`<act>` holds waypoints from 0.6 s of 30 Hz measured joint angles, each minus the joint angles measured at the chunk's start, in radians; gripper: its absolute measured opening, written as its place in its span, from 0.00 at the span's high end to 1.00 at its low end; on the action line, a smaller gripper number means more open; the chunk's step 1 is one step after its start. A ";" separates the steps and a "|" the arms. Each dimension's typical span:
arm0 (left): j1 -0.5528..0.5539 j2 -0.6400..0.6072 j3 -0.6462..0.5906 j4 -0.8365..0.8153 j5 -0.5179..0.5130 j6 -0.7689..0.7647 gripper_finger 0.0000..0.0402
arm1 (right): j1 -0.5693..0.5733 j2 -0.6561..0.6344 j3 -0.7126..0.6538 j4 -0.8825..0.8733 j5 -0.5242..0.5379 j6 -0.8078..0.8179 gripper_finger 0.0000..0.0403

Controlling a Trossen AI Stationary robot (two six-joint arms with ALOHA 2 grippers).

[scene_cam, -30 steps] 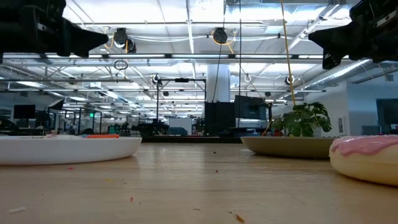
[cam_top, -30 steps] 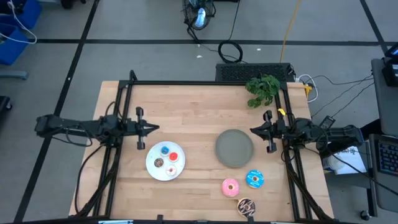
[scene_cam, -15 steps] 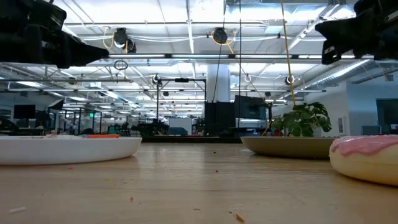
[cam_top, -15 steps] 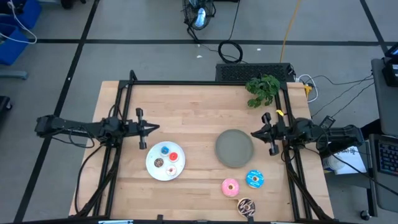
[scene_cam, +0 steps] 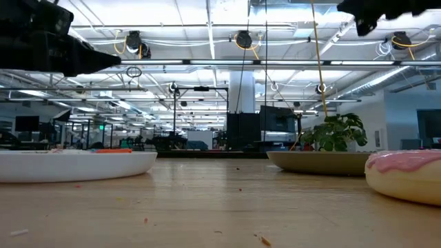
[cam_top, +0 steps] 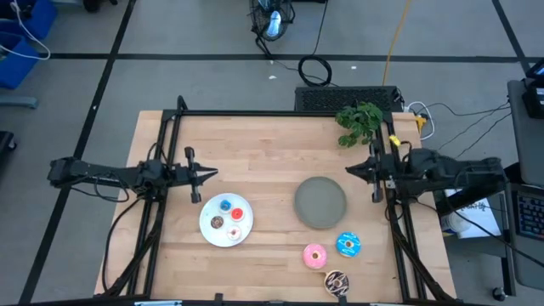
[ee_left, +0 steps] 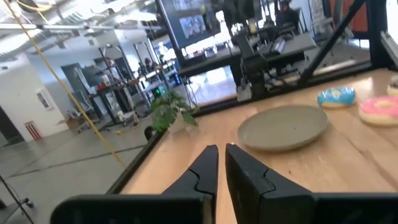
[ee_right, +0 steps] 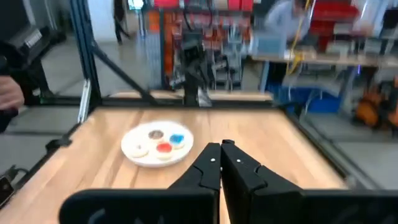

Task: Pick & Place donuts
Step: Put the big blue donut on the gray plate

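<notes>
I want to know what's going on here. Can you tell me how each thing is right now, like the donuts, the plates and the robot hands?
Left hand: shut, empty, above the table.
Right hand: shut, empty, raised by the table's right edge.
Four tiny donuts: lying on the white plate.
Grey plate: empty.
Pink donut, blue donut, dark sprinkled donut: flat on the table, near the front edge.

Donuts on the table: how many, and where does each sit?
7. Four tiny ones lie on the white plate: blue, red, brown, whitish. Three larger ones lie bare near the right front corner: pink, blue, dark sprinkled.
</notes>
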 joint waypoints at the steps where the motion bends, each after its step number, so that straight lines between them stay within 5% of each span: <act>1: 0.000 0.000 0.000 -0.013 0.000 0.001 0.90 | 0.021 0.050 0.053 -0.054 0.028 0.019 1.00; 10: 0.000 0.000 0.000 -0.010 -0.002 -0.003 0.88 | 0.239 0.577 0.599 -0.707 0.176 0.359 1.00; 18: 0.000 0.000 0.000 0.007 -0.002 -0.003 0.92 | 0.423 0.936 0.954 -1.093 0.051 0.653 1.00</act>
